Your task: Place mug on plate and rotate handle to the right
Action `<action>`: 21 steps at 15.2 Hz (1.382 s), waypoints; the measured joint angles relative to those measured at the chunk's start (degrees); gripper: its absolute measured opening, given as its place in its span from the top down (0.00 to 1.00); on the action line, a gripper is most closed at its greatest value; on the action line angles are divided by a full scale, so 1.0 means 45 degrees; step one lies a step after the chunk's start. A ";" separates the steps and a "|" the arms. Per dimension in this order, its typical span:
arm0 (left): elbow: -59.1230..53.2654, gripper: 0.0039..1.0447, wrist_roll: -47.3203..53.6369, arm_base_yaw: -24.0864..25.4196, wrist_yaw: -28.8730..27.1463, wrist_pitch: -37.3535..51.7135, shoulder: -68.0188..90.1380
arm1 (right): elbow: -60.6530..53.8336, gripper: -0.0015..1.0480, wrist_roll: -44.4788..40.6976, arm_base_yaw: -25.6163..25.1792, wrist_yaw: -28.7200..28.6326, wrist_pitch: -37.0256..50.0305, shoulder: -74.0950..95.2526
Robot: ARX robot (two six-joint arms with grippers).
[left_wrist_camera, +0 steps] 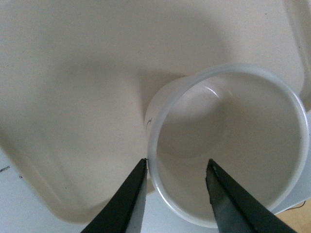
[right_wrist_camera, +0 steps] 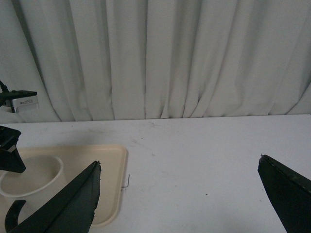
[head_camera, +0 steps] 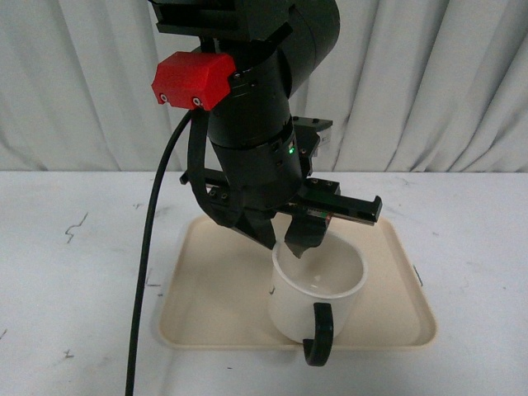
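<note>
One mug (head_camera: 318, 285), one plate (head_camera: 214, 289), one handle (head_camera: 319, 334) — mug stands on the plate, lower centre of front view, handle toward the bottom edge. Left tool (head_camera: 283, 247) spread astride the mug rim; right tool (right_wrist_camera: 180, 161) spread wide. Mug's side marking mostly hidden.

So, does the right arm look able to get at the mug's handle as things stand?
Probably yes. The handle juts toward the robot past the near rim of the plate, with nothing beside it. The left gripper straddles the far rim of the mug, away from the handle. The right gripper is open and holds nothing.
</note>
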 joint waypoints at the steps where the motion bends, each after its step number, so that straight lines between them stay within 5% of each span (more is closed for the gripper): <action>1: 0.0000 0.54 0.0005 0.0083 0.0000 0.0063 -0.0058 | 0.0000 0.06 0.0000 0.0000 -0.0005 0.0005 0.0000; 4: -0.1472 0.21 0.0364 0.0534 -0.0248 0.1297 -0.1972 | 0.0000 0.06 0.0005 0.0000 0.0000 0.0005 0.0000; 6: -0.3555 0.04 0.0928 0.1253 0.0588 0.4046 -0.4867 | 0.0000 0.06 0.0005 0.0000 0.0000 0.0005 0.0000; 8: -0.5566 0.09 0.1156 0.1642 -0.0097 0.7786 -0.7781 | 0.0000 0.06 0.0005 0.0000 0.0000 0.0000 0.0000; 10: -0.9549 0.31 0.1137 0.1734 -0.4153 1.4625 -0.9228 | 0.0000 0.06 0.0005 0.0058 -0.0010 -0.0010 0.0000; 12: -1.3007 0.54 0.1132 0.2841 -0.4352 1.7913 -0.9894 | 0.0000 0.06 0.0010 0.0058 -0.0010 -0.0005 0.0000; 16: -1.6145 0.99 0.1103 0.4041 -0.2992 1.9273 -1.2745 | 0.0000 0.06 0.0010 0.0058 -0.0010 0.0000 0.0000; 21: -1.8530 0.99 0.1078 0.5236 -0.1817 1.8787 -1.5397 | 0.0000 0.06 0.0005 0.0058 -0.0010 -0.0005 0.0000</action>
